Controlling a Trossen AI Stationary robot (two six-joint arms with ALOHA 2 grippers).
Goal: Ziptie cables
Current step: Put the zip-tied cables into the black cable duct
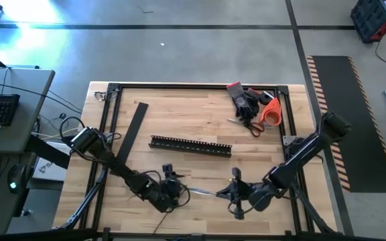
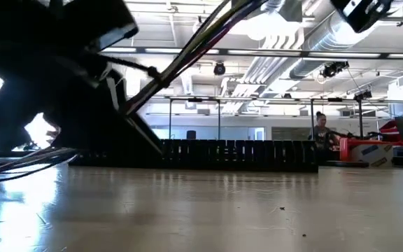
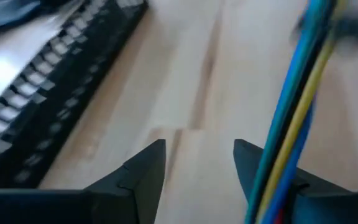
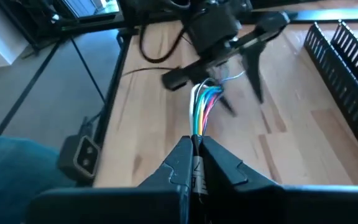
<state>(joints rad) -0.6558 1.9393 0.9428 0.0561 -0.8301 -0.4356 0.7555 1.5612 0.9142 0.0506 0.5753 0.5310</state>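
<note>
**Hands meet over the cable bundle at the bench's near edge**

Right hand is clenched on one end of the cables, a bundle of coloured wires stretched between the two arms, low over the wooden bench near its front edge. Left hand faces it from the other side with its fingers spread apart; the blue and yellow wires pass beside one fingertip, not between the two, so it is grasping nothing.

Farther back on the bench lie a black slotted duct, a flat black strip, and gloves with an orange tool in the far right corner.

Judged from this, the step in hand is gathering and steadying the bundle, with no tie visibly around it. Next, the left hand would need to line its open fingers around the wires and close, while the right hand's grip keeps them taut.
</note>
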